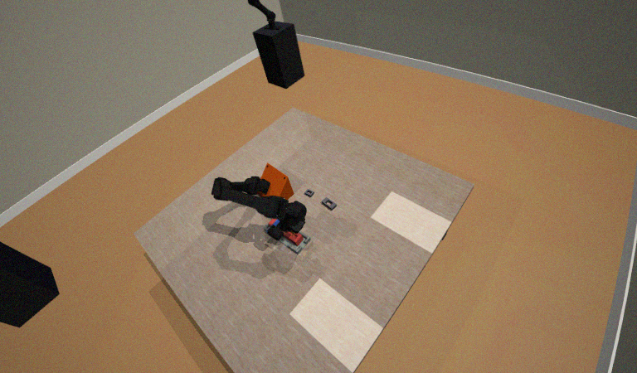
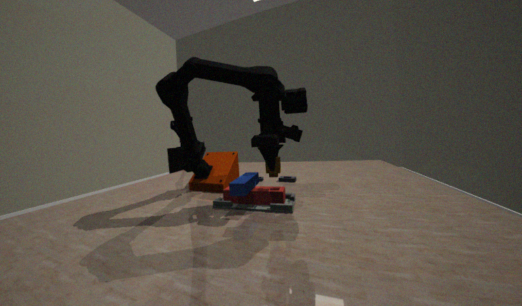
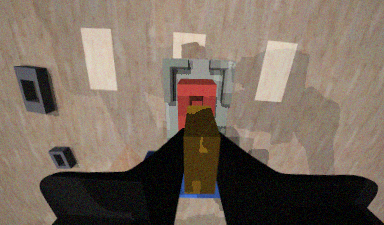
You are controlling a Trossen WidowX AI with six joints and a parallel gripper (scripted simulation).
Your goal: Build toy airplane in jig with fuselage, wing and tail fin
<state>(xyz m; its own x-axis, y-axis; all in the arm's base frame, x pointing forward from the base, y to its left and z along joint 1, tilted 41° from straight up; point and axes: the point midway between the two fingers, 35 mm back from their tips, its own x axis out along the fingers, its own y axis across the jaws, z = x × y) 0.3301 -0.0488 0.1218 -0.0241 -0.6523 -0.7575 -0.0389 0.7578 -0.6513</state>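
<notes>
The red fuselage [image 1: 294, 237] [image 2: 265, 196] [image 3: 196, 87] lies lengthwise in the grey cradle [image 2: 283, 208] [image 3: 200, 66]. The blue wing [image 1: 276, 222] [image 2: 244, 184] [image 3: 200, 192] lies across its top; its tab is hidden. My gripper [image 2: 272, 164] [image 3: 198, 133] points down, shut on the amber tail fin [image 2: 273, 170] [image 3: 201, 157]. The fin is upright, its tab pointing down, above the end of the fuselage away from the wing. A gap shows between tab and fuselage in the exterior view. The fuselage's tail socket [image 3: 196, 100] shows just beyond the fin in the wrist view.
An orange wedge block [image 1: 277, 181] [image 2: 219, 168] stands by the arm's base. Two small dark holders with openings, a larger one [image 1: 328, 203] [image 2: 287, 179] [image 3: 42, 90] and a smaller one [image 1: 308, 192] [image 3: 62, 157], lie to one side of the cradle. Pale patches mark the table.
</notes>
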